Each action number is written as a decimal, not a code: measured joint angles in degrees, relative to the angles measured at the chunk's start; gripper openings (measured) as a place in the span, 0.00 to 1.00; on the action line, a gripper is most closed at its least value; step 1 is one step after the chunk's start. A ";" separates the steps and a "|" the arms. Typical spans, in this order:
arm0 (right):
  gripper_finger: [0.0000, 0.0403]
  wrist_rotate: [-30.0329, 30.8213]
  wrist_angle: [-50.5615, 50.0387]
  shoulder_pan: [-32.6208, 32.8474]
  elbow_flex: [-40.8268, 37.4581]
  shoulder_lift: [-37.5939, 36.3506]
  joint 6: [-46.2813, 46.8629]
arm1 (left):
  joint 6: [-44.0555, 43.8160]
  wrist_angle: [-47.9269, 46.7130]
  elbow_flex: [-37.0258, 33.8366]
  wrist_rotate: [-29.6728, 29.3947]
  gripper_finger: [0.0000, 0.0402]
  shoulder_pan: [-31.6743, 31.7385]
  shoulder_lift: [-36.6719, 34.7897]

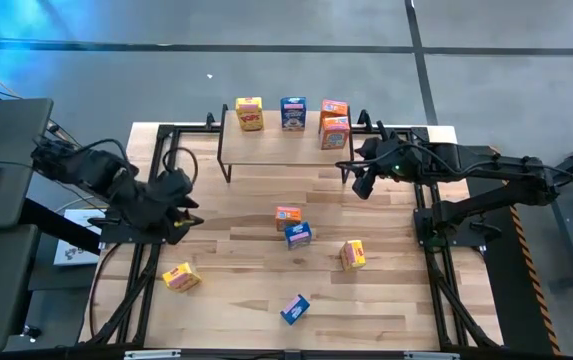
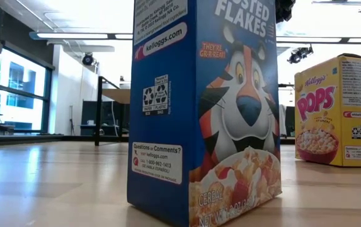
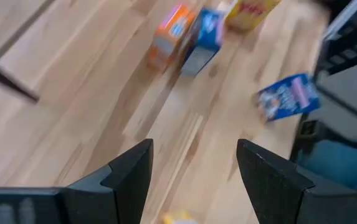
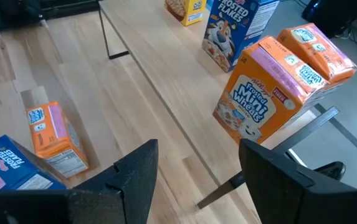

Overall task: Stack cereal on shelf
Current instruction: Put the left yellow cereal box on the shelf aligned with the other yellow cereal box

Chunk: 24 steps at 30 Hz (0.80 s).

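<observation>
While both arms hang over the worktop (image 1: 256, 290), neither pincer holds or touches anything.

Right pincer (image 1: 359, 185): fingers (image 4: 134, 171) set wide apart, empty, just off the shelf's right end above the worktop. The two orange boxes on the shelf stand near it; the other shelf boxes lie farther along the plank.

Left pincer (image 1: 188, 218): fingers (image 3: 131, 171) wide apart, empty, at the worktop's left side, well apart from the shelf and near the fallen yellow box.

Shelf (image 1: 266, 145): light plank top on thin black legs, at the far edge of the worktop. It carries four boxes in a row: yellow box (image 1: 249, 113), blue "Frosted Flakes" box (image 1: 293, 112), and two orange boxes at the right end, one behind the other; the nearer (image 1: 334, 132) reads "Kellogg's Frosted Mini Wheats".

Worktop, loose stock:
- orange box (image 1: 287, 216) and blue "Frosted Flakes" box (image 1: 299, 235), touching, mid-worktop;
- yellow box (image 1: 353, 254), to their right, printed "Kellogg's Pops";
- yellow box (image 1: 181, 277), lying tilted at the left;
- blue box (image 1: 295, 309), nearest the front edge, side panel printed "kelloggs.com" and "Questions or Comments?".
</observation>
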 joint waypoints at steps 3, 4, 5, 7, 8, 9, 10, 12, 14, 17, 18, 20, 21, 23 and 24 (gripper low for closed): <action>0.54 -0.06 0.00 0.00 0.00 0.00 0.02 | -4.51 -4.17 0.00 -0.33 0.56 -2.38 1.41; 0.54 -0.07 0.00 0.01 0.00 0.00 0.05 | -5.85 -5.17 0.00 -0.36 0.56 -3.19 2.02; 0.54 -0.08 0.00 0.00 0.00 0.00 0.21 | -7.17 -5.85 0.00 -0.38 0.56 -3.95 2.56; 0.54 -0.06 0.00 0.00 0.00 0.00 0.26 | -9.66 -6.90 0.00 -0.21 0.56 -5.57 3.74; 0.54 -0.06 0.00 0.00 0.01 0.00 0.26 | -10.80 -7.19 0.00 0.03 0.56 -6.33 4.31; 0.54 -0.06 0.00 0.00 0.02 0.00 0.24 | -11.88 -7.30 0.00 0.25 0.56 -7.08 4.89; 0.54 -0.08 0.00 0.00 0.00 0.00 0.26 | -12.91 -7.33 0.00 0.56 0.56 -7.79 5.51; 0.54 -0.11 0.00 0.01 0.01 0.00 0.22 | -14.85 -7.40 0.00 1.36 0.56 -9.09 6.64; 0.54 -0.13 0.00 0.01 0.00 0.00 -0.07 | -16.28 -7.63 0.00 1.65 0.56 -10.11 7.59; 0.54 -0.13 0.00 0.00 0.00 0.00 -0.14 | -18.76 -7.88 0.00 1.78 0.56 -11.40 8.61; 0.54 -0.13 0.00 0.00 0.00 0.00 -0.15 | -19.63 -8.07 0.00 2.13 0.56 -11.74 8.86; 0.54 -0.15 0.00 0.02 0.00 0.00 -0.17 | -20.65 -8.44 0.00 3.38 0.56 -12.64 9.35; 0.54 -0.17 0.00 0.00 0.00 0.00 -0.17 | -20.69 -8.60 0.00 4.11 0.56 -13.16 9.58; 0.54 -0.17 0.00 0.00 0.00 0.00 -0.17 | -18.88 -8.55 0.00 5.91 0.56 -14.12 9.96; 0.54 -0.18 0.00 0.00 0.00 0.00 -0.17 | -17.61 -8.58 0.00 6.68 0.56 -14.50 10.14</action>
